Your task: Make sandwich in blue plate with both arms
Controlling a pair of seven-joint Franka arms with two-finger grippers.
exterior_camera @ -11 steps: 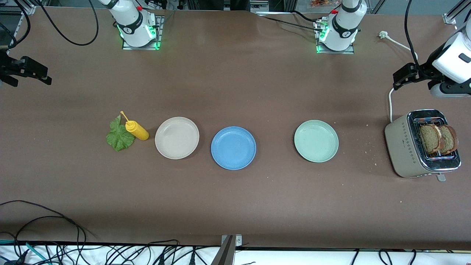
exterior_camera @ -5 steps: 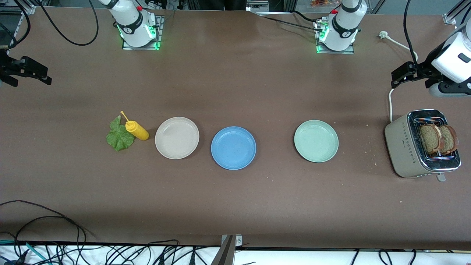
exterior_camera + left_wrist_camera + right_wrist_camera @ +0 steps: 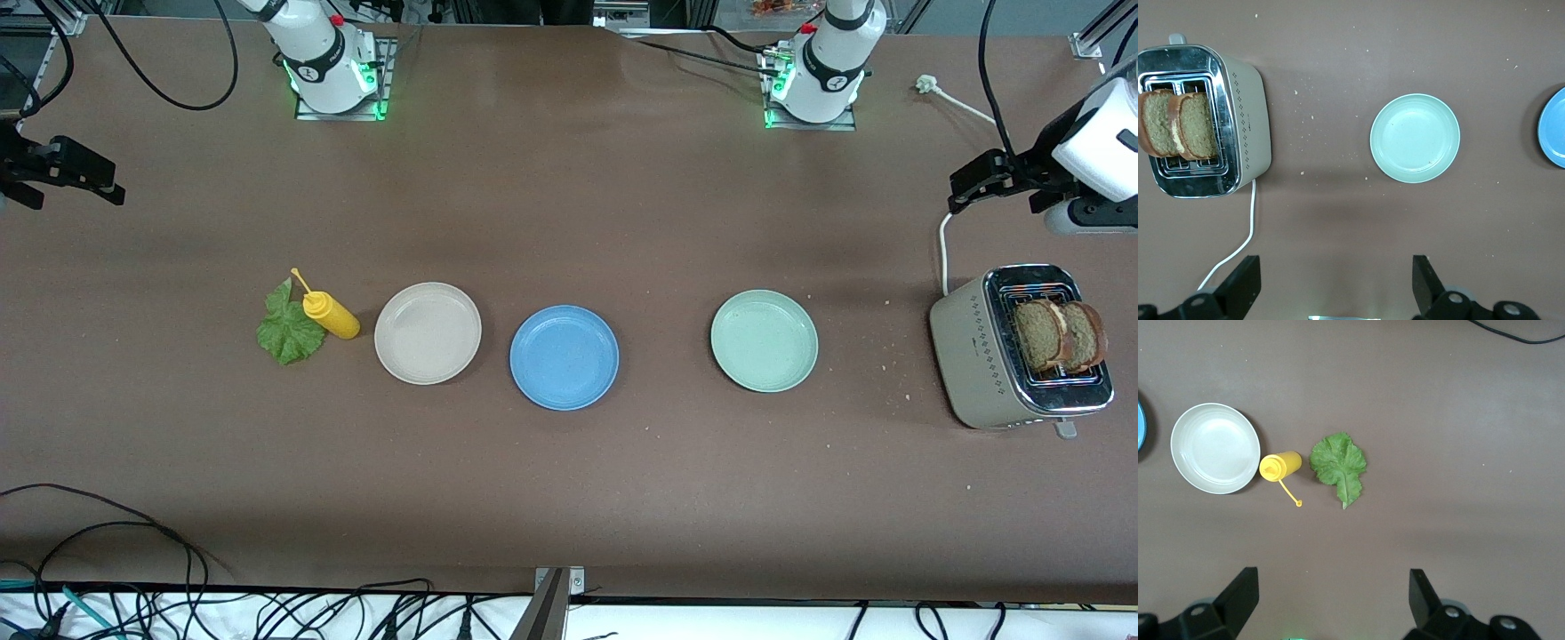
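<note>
The blue plate [image 3: 564, 357] lies empty at the middle of the table; its edge also shows in the left wrist view [image 3: 1555, 127]. Two brown bread slices [image 3: 1060, 336] stand in the toaster [image 3: 978, 356] at the left arm's end, and also show in the left wrist view [image 3: 1178, 123]. A green lettuce leaf [image 3: 287, 331] lies flat toward the right arm's end, and shows in the right wrist view [image 3: 1339, 463]. My left gripper [image 3: 965, 191] is open and empty, high over the toaster's cord [image 3: 1336, 280]. My right gripper [image 3: 111, 188] is open and empty over bare table [image 3: 1333, 593].
A yellow squeeze bottle [image 3: 331, 315] lies on its side against the lettuce. A beige plate [image 3: 428, 332] sits between the bottle and the blue plate. A pale green plate [image 3: 764, 340] sits between the blue plate and the toaster. A white cord [image 3: 943, 249] runs from the toaster.
My left gripper has shifted slightly, and its wrist has drawn a little toward the table's end. The right arm and all objects have not moved.
</note>
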